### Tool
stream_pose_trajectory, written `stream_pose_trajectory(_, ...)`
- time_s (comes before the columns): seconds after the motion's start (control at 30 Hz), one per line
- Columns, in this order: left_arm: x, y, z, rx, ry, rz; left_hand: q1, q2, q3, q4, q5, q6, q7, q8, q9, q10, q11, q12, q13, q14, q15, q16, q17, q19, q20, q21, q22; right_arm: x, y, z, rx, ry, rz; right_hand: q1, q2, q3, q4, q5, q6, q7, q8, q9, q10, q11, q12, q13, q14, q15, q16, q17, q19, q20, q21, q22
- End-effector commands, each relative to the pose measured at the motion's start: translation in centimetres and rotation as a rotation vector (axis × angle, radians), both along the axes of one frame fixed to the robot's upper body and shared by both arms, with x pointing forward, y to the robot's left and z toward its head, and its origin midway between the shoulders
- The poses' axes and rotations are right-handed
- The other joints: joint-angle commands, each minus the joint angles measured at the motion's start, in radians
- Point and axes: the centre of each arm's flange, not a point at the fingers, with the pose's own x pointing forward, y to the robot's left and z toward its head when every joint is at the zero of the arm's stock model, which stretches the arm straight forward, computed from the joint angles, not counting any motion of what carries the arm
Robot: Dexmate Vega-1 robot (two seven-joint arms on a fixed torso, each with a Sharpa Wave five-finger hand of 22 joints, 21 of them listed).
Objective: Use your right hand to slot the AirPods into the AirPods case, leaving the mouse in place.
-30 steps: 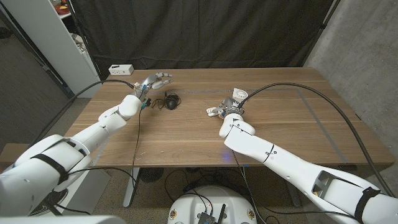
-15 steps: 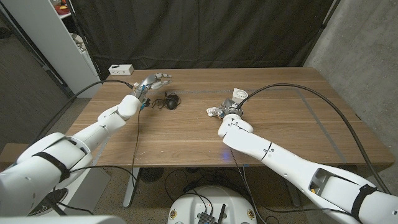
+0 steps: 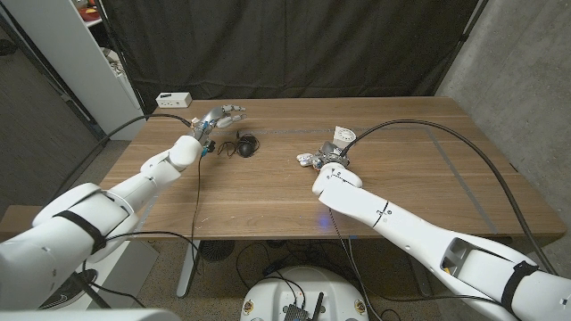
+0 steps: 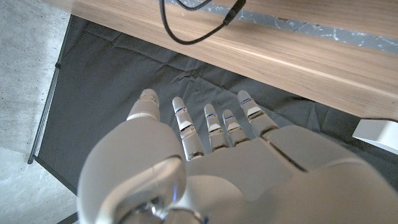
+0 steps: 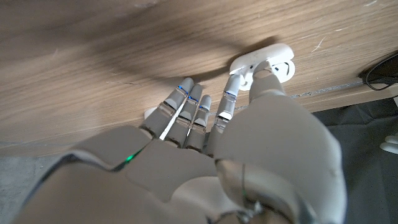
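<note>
Your right hand [image 3: 328, 160] sits mid-table, fingers curled down beside the open white case [image 5: 264, 62]; whether they grasp an AirPod [image 3: 304, 160] you cannot tell. The case lies at the fingertips, on the hand's left, well in from every table [image 3: 268, 196] edge, with bare wood on its left. Your left hand [image 3: 217, 119] hangs released, fingers spread, near the far left edge, the black mouse [image 3: 246, 144] just to its right

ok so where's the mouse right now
In the head view the black mouse sits on the table's left half near the far edge, just right of the left hand.
</note>
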Motion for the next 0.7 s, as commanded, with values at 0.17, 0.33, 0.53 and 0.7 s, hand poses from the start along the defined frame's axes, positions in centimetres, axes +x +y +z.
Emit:
stream_pose_trajectory(0.17, 0.54, -0.05, 0.12, -0.005, 0.007, 0.000, 0.004, 0.012, -0.002, -0.001, -0.001, 0.005, 0.001, 0.004, 0.002, 0.001, 0.002, -0.002, 0.004, 0.008, -0.037, -0.004, 0.002, -0.001, 0.006, 0.004, 0.001, 0.71, -0.13, 0.07, 0.006, -0.028, 0.009, 0.057, 0.016, 0.029, -0.020, 0.010, 0.040, -0.029, 0.014, -0.003, 0.039, -0.021, 0.015, 0.004, 0.024, -0.111, 0.014, 0.005, 0.012, -0.016, 0.000, 0.001)
stream_pose_trajectory(0.33, 0.69, -0.10, 0.16, -0.007, 0.010, -0.001, 0.004, 0.013, -0.002, -0.001, -0.001, 0.002, 0.004, 0.002, 0.002, 0.000, 0.006, -0.002, 0.004, 0.006, -0.034, -0.005, 0.002, 0.000, 0.008, 0.004, 0.002, 0.53, -0.11, -0.01, 0.006, -0.050, 0.016, 0.090, 0.025, 0.044, -0.030, 0.011, 0.058, -0.038, 0.019, -0.005, 0.060, -0.033, 0.022, 0.005, 0.039, -0.128, 0.022, 0.006, 0.019, -0.033, 0.003, 0.001)
stream_pose_trajectory(0.53, 0.87, -0.27, 0.08, -0.008, 0.016, -0.003, 0.004, 0.014, -0.001, -0.001, -0.001, 0.004, 0.002, 0.003, 0.002, 0.001, 0.004, -0.002, 0.004, 0.008, -0.035, -0.004, 0.002, 0.001, 0.005, 0.005, 0.002, 0.20, -0.15, -0.01, 0.007, -0.090, 0.029, 0.117, 0.032, 0.053, -0.030, 0.009, 0.095, -0.047, 0.033, -0.003, 0.085, -0.046, 0.030, 0.004, 0.052, -0.143, 0.033, 0.011, 0.027, -0.050, 0.006, 0.002)
stream_pose_trajectory(0.7, 0.93, -0.41, 0.13, -0.006, 0.017, -0.006, 0.004, 0.015, -0.001, -0.001, -0.001, -0.001, 0.004, 0.002, 0.002, -0.002, 0.006, -0.003, 0.004, 0.008, -0.032, -0.004, 0.002, 0.001, 0.008, 0.005, 0.002, -0.10, -0.21, 0.20, 0.006, -0.121, 0.042, 0.124, 0.036, 0.055, -0.027, 0.006, 0.116, -0.054, 0.044, 0.002, 0.108, -0.051, 0.038, 0.005, 0.060, -0.153, 0.041, 0.015, 0.031, -0.056, 0.007, 0.002)
